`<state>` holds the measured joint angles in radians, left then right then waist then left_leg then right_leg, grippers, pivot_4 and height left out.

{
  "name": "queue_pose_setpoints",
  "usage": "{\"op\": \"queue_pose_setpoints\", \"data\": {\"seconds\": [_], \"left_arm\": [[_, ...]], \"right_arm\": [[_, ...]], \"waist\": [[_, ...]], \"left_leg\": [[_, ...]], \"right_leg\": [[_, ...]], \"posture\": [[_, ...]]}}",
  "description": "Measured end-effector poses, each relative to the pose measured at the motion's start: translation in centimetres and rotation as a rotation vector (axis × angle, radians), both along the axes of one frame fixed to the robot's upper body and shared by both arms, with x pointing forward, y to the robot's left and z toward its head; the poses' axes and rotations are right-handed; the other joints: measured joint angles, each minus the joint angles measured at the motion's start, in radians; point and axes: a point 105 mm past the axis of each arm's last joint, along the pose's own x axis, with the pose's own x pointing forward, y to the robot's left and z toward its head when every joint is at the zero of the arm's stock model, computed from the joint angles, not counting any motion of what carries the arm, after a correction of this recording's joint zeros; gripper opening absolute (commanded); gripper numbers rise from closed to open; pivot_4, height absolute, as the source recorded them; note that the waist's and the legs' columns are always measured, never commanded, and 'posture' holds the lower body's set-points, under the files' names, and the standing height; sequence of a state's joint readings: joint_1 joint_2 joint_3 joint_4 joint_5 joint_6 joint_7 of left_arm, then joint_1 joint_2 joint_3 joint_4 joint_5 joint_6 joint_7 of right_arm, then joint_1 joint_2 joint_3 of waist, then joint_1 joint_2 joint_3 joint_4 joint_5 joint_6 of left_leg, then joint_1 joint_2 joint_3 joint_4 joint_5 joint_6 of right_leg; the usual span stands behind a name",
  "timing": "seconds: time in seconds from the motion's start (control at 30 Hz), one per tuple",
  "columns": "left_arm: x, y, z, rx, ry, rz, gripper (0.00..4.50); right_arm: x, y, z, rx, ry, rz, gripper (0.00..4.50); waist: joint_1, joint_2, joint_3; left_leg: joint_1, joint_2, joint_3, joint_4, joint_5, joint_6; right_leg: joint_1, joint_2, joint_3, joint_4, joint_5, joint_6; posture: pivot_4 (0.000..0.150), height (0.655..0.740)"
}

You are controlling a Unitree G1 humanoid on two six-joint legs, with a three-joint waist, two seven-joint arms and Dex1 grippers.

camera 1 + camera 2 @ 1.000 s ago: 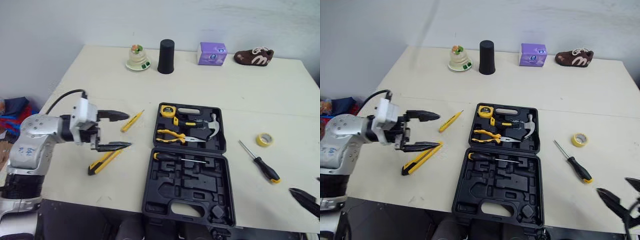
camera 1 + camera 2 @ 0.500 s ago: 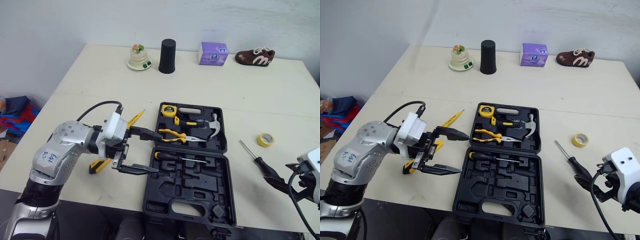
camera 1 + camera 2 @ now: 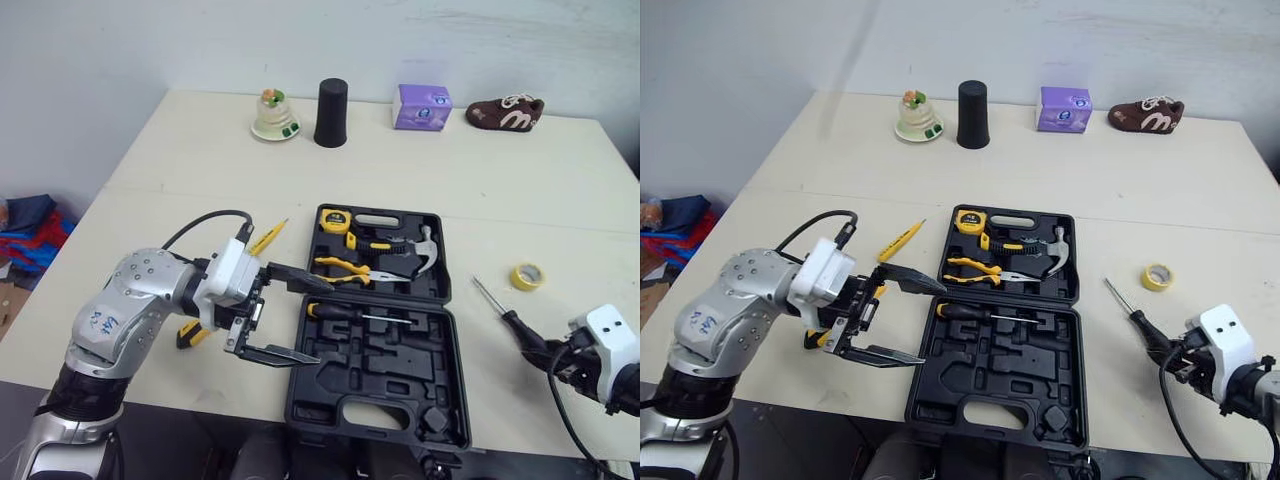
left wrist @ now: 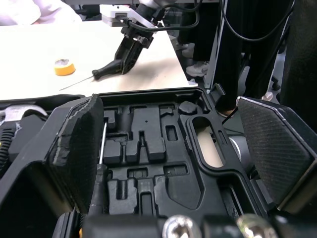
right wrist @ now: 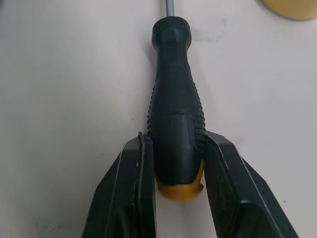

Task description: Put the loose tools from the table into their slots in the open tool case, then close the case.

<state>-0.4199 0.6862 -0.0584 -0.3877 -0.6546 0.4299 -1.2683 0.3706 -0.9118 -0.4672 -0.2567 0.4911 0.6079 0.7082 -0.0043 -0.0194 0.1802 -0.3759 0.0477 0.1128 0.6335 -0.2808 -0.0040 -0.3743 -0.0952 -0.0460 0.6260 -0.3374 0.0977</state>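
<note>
Black-handled screwdriver (image 5: 174,99) lies on table (image 3: 200,160), R of open tool case (image 3: 378,350); right gripper (image 5: 176,143) clamped on its yellow-capped end. W/ fingers wide apart, left gripper (image 3: 322,322) hovers at case's L edge. Knife (image 3: 190,335), tape roll (image 3: 527,276) loose.

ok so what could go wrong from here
1. The right gripper pinches the screwdriver only at the butt of its handle, so the long shaft may swing or slip out on lifting.
2. The left gripper hangs open over the left edge of the tool case; it could nudge the case out of place.
</note>
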Motion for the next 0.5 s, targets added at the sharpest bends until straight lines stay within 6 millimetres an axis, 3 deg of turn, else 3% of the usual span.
{"op": "queue_pose_setpoints", "data": {"seconds": [0.17,0.23,0.3,0.37,0.43,0.5], "left_arm": [[-0.1,0.2,-0.7,-0.001,0.016,0.009,4.5],[-0.1,0.6,-0.9,0.011,0.023,0.009,4.5],[-0.3,0.9,-0.8,0.022,0.005,-0.009,4.5],[-0.3,1.2,-0.8,0.016,-0.011,-0.018,4.5],[0.0,1.6,-1.1,0.031,-0.031,-0.014,4.5],[0.3,1.9,-1.5,0.046,-0.045,-0.007,4.5]], "right_arm": [[-0.7,-0.5,0.3,-0.021,-0.024,0.009,0.92],[0.0,0.2,2.8,0.01,-0.107,0.041,0.92],[1.0,2.0,6.9,0.041,-0.215,0.119,0.92],[1.2,4.4,9.6,0.03,-0.189,0.264,0.92],[0.6,7.8,10.9,-0.03,-0.11,0.476,0.92],[-0.2,10.1,10.7,-0.057,-0.042,0.613,0.92]], "waist": [[0.003,0.0,0.0],[0.001,0.002,0.001],[-0.008,0.003,0.001],[-0.014,0.004,0.002],[-0.015,0.003,0.003],[-0.015,-0.001,0.003]], "left_leg": [[0.0,0.0,0.0,-0.001,0.0,0.0],[0.0,0.0,0.001,0.0,0.0,0.0],[0.001,0.001,0.002,0.0,0.0,0.0],[0.001,0.002,0.002,-0.001,-0.002,0.003],[0.001,0.003,-0.001,-0.002,-0.002,0.004],[0.0,0.005,-0.003,-0.002,-0.003,0.002]], "right_leg": [[0.0,-0.001,0.002,-0.001,0.0,0.0],[-0.001,-0.001,0.002,0.0,0.0,0.0],[0.0,-0.001,0.003,0.001,0.001,0.0],[-0.001,-0.001,0.003,0.001,0.001,-0.001],[0.0,-0.002,0.005,0.0,0.0,-0.003],[0.0,-0.001,0.004,-0.001,-0.001,-0.005]], "posture": [[0.15,0.74],[0.15,0.74],[0.15,0.74],[0.15,0.74],[0.15,0.74],[0.15,0.74]]}}
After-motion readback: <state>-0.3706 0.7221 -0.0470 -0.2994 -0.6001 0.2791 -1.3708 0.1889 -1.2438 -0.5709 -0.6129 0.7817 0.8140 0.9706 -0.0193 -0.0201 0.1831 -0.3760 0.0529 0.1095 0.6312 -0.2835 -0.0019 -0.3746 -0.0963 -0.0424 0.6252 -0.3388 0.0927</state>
